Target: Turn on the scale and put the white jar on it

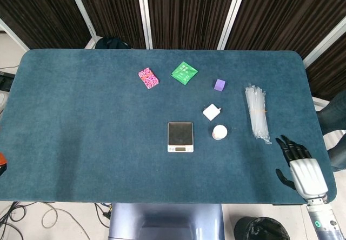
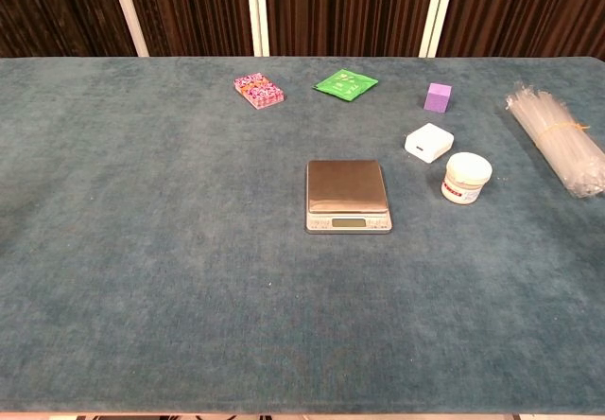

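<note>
A small scale [image 1: 180, 137] [image 2: 348, 196] with a steel top lies flat near the middle of the blue table, nothing on it. The white jar [image 1: 219, 132] [image 2: 467, 178] stands upright on the cloth just to its right. My right hand [image 1: 300, 167] hovers over the table's front right corner in the head view, fingers spread and empty, well to the right of the jar. The chest view does not show it. My left hand is out of both views.
A white block [image 1: 212, 112] sits just behind the jar and a purple cube [image 1: 219, 85] further back. A bundle of clear tubes [image 1: 257, 113] lies along the right side. A pink packet [image 1: 148, 78] and a green packet [image 1: 184, 72] lie at the back.
</note>
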Controlling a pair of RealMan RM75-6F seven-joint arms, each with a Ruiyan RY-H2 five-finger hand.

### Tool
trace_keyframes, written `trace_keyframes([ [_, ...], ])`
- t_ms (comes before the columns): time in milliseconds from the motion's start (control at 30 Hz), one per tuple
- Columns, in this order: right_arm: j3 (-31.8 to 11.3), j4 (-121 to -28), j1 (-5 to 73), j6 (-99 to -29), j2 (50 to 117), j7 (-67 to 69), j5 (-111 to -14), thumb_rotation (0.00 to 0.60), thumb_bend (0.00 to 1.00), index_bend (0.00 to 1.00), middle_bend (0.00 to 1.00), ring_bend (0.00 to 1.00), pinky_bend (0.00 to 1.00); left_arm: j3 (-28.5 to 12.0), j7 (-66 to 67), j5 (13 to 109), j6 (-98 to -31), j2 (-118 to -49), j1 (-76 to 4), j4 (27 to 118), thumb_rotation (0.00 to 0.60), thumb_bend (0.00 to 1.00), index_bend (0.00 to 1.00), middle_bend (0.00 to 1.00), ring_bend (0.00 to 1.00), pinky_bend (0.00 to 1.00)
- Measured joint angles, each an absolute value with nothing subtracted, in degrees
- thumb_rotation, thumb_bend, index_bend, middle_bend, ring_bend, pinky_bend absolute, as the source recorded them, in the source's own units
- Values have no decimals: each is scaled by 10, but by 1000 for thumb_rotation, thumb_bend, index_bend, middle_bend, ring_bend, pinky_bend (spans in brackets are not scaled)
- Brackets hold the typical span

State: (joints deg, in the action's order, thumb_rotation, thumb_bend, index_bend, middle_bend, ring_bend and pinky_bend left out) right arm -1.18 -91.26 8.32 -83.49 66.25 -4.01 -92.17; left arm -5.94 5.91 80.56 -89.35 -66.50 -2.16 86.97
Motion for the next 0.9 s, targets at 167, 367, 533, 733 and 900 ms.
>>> trace_keyframes([
  [167, -16, -926, 134, -766, 641, -25, -939, 600, 583, 0, 643, 707, 667, -59, 64, 805, -893, -666, -21, 872, 600, 687, 26, 0, 0, 0],
  [367, -30, -953, 216, -665, 626, -48, -949, 600, 829, 0, 798, 837, 725, -60, 65, 801, -892, -667, -21, 871, 600, 687, 26, 0, 0, 0],
  [533, -44, -979, 255, -614, 639, -100, -944, 600, 846, 0, 807, 853, 753, -60, 66, 799, -892, -668, -20, 872, 600, 687, 26, 0, 0, 0],
  [733, -60, -1005, 307, -530, 670, -180, -894, 600, 846, 0, 807, 853, 791, -63, 62, 794, -890, -669, -20, 871, 600, 687, 26, 0, 0, 0],
  [900, -69, -1018, 347, -477, 707, -252, -832, 600, 846, 0, 807, 853, 818, -64, 61, 792, -889, -669, -21, 870, 600, 687, 27, 0, 0, 0],
])
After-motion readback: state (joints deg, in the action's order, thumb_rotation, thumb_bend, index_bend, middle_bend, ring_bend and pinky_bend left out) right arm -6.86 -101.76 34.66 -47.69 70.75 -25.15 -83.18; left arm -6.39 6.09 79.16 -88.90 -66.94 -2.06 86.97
